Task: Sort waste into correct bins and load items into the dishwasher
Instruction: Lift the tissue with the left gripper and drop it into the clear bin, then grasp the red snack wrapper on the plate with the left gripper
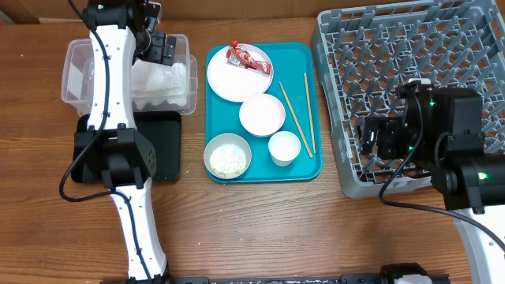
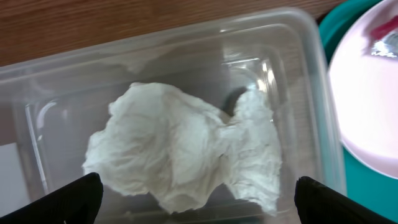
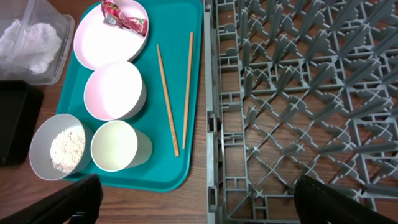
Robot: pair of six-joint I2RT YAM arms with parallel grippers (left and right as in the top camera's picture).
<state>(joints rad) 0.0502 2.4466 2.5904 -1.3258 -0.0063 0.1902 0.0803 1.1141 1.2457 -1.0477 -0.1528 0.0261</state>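
Note:
Crumpled white napkins [image 2: 186, 146] lie inside the clear tub [image 1: 75, 75]; my left gripper [image 2: 196, 196] hovers open and empty just above them. The black tray [image 1: 162, 146] sits in front of the tub. On the teal tray [image 1: 304, 55] are the white plate [image 1: 229, 79] with the red-and-white wrapper [image 1: 246, 57], an empty bowl [image 1: 262, 114], a bowl of rice [image 1: 228, 159], the cup [image 1: 284, 147] and two chopsticks [image 1: 293, 114]. My right gripper [image 3: 193, 199] is open and empty over the left front edge of the grey dish rack [image 1: 465, 31], which holds nothing.
The teal tray lies between the bins on the left and the dish rack on the right. Bare wooden table shows along the front. The left arm reaches over the black tray and tub.

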